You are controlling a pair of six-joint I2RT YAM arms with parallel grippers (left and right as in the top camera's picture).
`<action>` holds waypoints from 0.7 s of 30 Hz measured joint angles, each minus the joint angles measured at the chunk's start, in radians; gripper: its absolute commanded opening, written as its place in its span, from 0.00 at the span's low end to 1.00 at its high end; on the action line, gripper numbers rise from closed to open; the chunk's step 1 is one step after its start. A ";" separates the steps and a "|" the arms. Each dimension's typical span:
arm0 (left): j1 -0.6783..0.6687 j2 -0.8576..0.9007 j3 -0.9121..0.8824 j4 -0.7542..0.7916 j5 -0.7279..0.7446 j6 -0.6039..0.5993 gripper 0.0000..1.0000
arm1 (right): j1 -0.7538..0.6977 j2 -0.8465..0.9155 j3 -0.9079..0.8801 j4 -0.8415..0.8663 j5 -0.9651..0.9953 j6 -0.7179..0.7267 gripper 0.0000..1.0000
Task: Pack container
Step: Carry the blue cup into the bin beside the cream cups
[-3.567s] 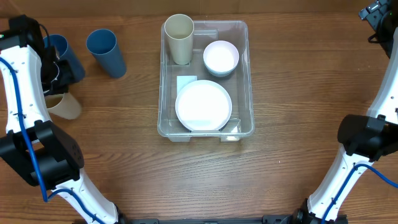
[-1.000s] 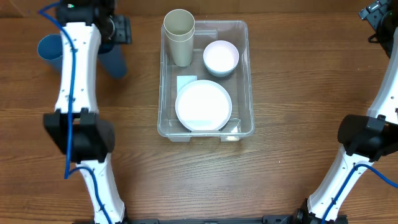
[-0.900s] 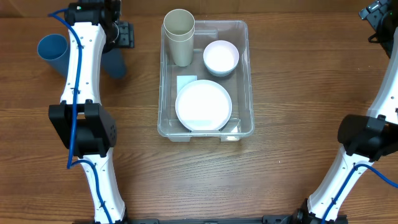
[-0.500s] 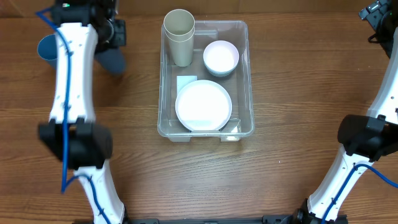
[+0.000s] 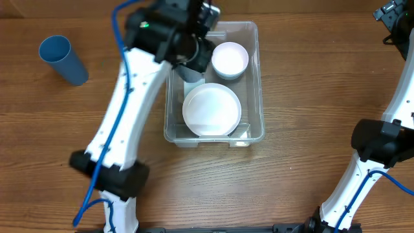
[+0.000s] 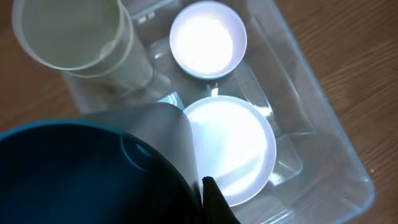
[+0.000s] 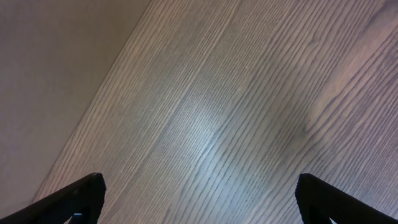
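The container (image 5: 256,77) is a large clear bin in the middle of the table. It holds a white plate (image 5: 212,110), a white bowl (image 5: 230,59) and stacked beige cups (image 6: 81,37). My left gripper (image 5: 191,45) hovers over the container's left half, shut on a blue cup (image 6: 81,174) that fills the lower left of the left wrist view. One finger (image 6: 210,200) shows against the cup's outer wall. The cup hangs above the plate (image 6: 236,149) and beside the beige cups. My right gripper (image 5: 388,16) is open and empty over bare wood (image 7: 199,186) at the far right back.
A second blue cup (image 5: 63,58) stands on the table at the far left. The container's clear wall (image 6: 323,124) and the bowl (image 6: 208,38) show in the left wrist view. My left arm crosses the table's left half.
My left arm has swung right from the blue cups at the far left to above the container, carrying one blue cup. The other blue cup stays. The right arm has not moved.
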 measured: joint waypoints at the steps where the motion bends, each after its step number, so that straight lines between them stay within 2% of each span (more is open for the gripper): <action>1: -0.005 0.047 -0.002 0.000 0.000 0.002 0.04 | 0.000 0.000 0.000 0.000 0.000 0.000 1.00; 6: -0.004 0.186 -0.002 0.045 -0.060 0.002 0.04 | 0.000 0.000 0.000 0.000 0.000 0.000 1.00; 11: -0.004 0.195 -0.008 0.087 -0.138 0.002 0.04 | 0.000 0.000 0.000 0.000 0.000 0.000 1.00; 19: -0.005 0.253 -0.034 0.090 -0.158 0.002 0.04 | 0.000 0.000 0.000 0.000 0.000 0.000 1.00; 21: -0.005 0.292 -0.037 0.090 -0.158 0.003 0.13 | 0.000 0.000 0.000 0.000 0.000 0.000 1.00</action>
